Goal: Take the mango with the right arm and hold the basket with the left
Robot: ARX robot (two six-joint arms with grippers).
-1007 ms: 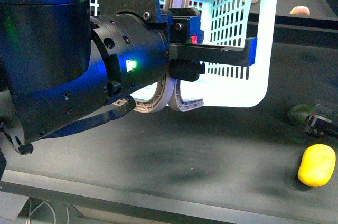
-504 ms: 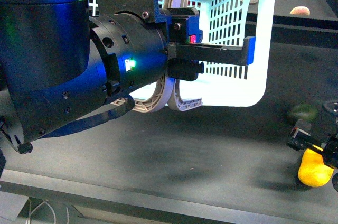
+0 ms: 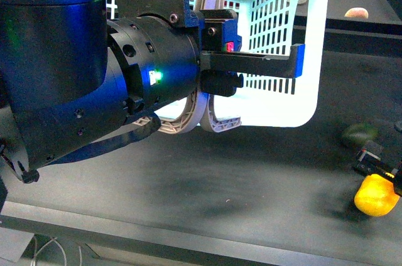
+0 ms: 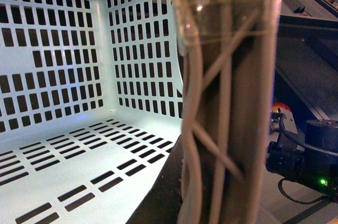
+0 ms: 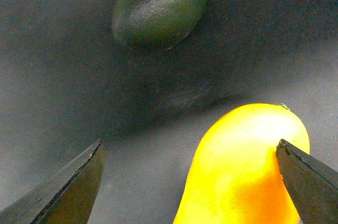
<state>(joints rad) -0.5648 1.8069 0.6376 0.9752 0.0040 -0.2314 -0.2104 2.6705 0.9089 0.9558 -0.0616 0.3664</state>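
Two pale curved fingers (image 3: 217,125) of the left pincer (image 3: 200,122) sit at the light-blue basket (image 3: 314,46), at 12 o'clock; whether they clamp anything I cannot tell. Bare dark surface (image 3: 251,184) runs rightward to the mango (image 3: 375,196), at 4 o'clock near the front edge, between the spread-apart jaws of the right pincer (image 5: 189,147). A green fruit (image 3: 359,132) lies at the mango's 11 o'clock.
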